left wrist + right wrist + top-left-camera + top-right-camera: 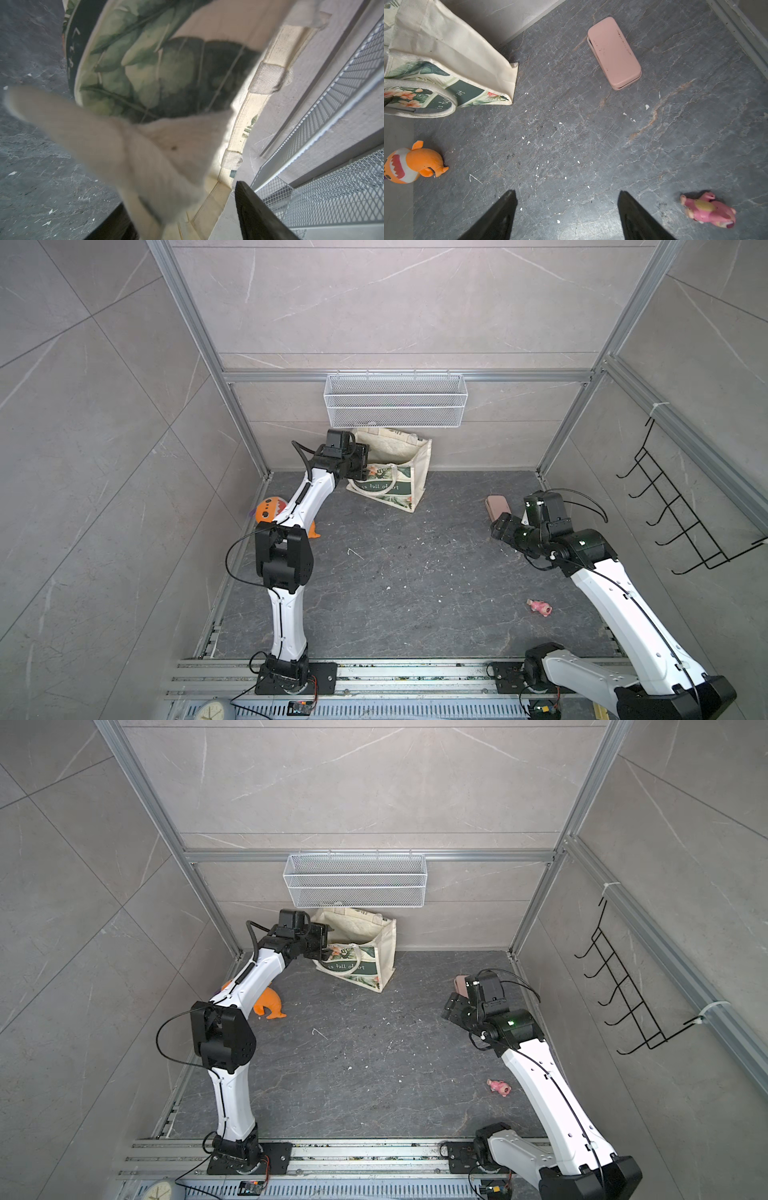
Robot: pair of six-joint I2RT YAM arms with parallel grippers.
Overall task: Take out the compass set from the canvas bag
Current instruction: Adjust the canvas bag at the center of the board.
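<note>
The left tool [365, 464] has its fingers apart at the rim of the canvas bag [417, 472], with a loose handle strap [145, 155] lying between them, unclamped. The left arm [307, 497] rises, bends at the elbow and reaches toward the back wall. The bag stands open on the counter [395, 572] under the wire basket [395, 406]. The right tool [566, 193], spread and empty, hovers beside the pink case [614, 53].
</note>
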